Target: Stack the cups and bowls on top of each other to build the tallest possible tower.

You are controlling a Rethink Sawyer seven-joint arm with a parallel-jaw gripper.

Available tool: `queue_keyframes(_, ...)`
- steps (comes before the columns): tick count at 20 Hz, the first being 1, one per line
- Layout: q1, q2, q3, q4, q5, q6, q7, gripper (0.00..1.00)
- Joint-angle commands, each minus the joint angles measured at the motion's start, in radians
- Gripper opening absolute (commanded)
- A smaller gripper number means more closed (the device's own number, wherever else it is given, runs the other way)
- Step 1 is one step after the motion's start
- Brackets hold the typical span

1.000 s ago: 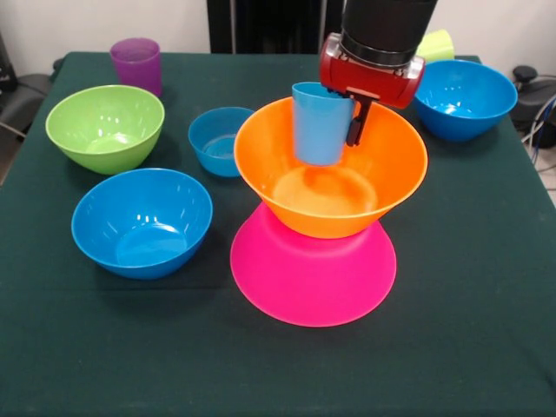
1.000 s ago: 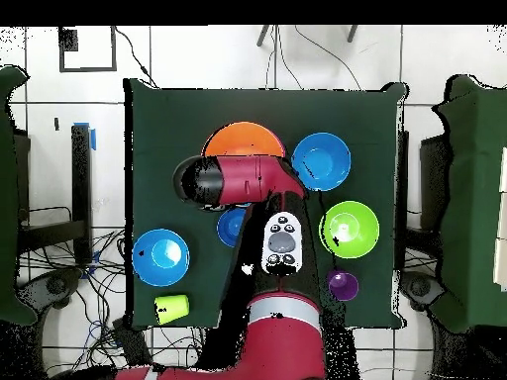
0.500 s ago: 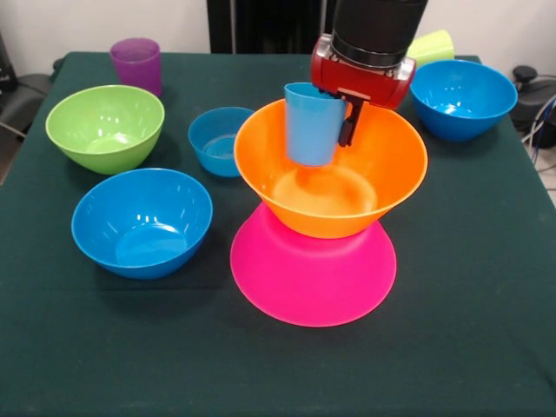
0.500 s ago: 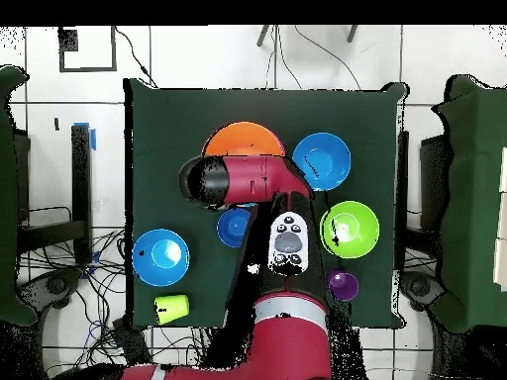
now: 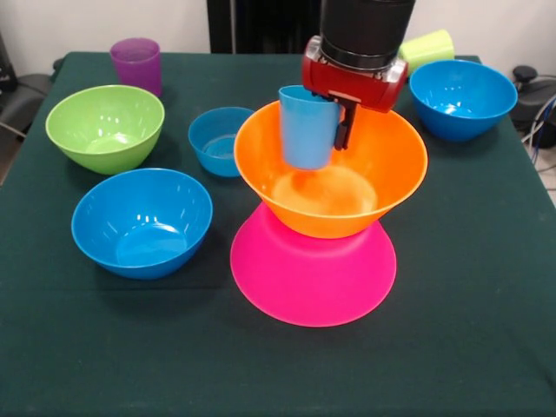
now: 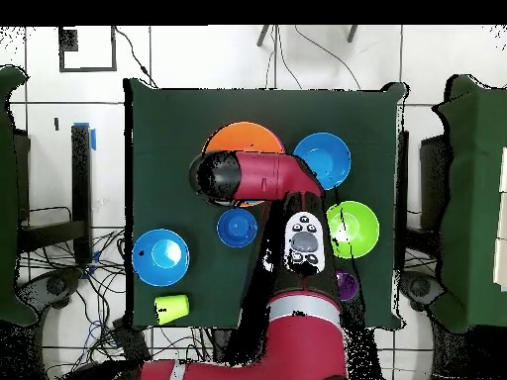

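Bright, even light — soft shadows, glossy glints — sharp focus.

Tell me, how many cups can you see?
3. The light blue cup hangs from the hand over the orange bowl. The purple cup stands at a back corner, the yellow-green cup at the other back corner.

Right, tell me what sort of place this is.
Likely a robotics lab, not a kitchen: a cloth-covered table set with toy-bright plastic bowls, a red robot arm working over it, and loose cables trailing across the tiled floor around the table.
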Motion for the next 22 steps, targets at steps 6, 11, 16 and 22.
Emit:
queue_keyframes(6,-0.025,0.045,0.127,0.049,0.056,0.099,0.016,0.0)
queue_keyframes(11,-0.014,0.053,0.113,0.049,0.074,0.141,0.049,0.0)
queue_keyframes(16,-0.006,0.057,0.102,0.039,0.091,0.178,0.064,0.0)
queue_keyframes(22,0.007,0.075,0.083,0.01,0.106,0.237,0.095,0.0)
